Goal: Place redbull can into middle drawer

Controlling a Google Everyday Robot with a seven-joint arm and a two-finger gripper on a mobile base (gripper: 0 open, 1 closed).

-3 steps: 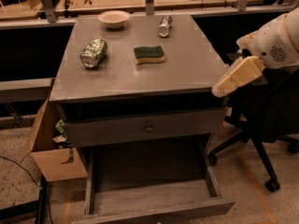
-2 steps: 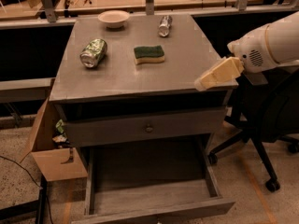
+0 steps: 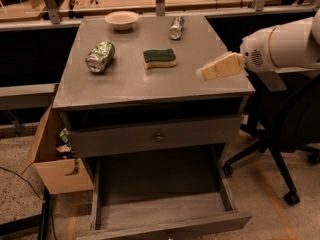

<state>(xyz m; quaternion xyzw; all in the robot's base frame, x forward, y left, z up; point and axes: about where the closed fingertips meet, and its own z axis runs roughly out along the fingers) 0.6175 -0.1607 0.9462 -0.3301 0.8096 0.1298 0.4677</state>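
The redbull can (image 3: 176, 27) is slim and silver and lies on its side at the back of the grey cabinet top (image 3: 130, 84), right of centre. The middle drawer (image 3: 160, 211) is pulled open low at the front, and its flat bottom is bare. My gripper (image 3: 205, 73), cream-coloured on a white arm, reaches in from the right. It hovers over the right part of the cabinet top, in front of and to the right of the redbull can, and holds nothing that I can see.
A green sponge (image 3: 159, 58), a fatter green-and-white can (image 3: 100, 56) on its side and a pale bowl (image 3: 122, 20) share the top. A closed drawer front with a knob (image 3: 159, 136) sits above the open drawer. A cardboard box (image 3: 55, 159) stands left, an office chair (image 3: 290, 134) right.
My gripper has moved left and further in, from beside the cabinet's right edge to over the right part of its top. The objects have not moved.
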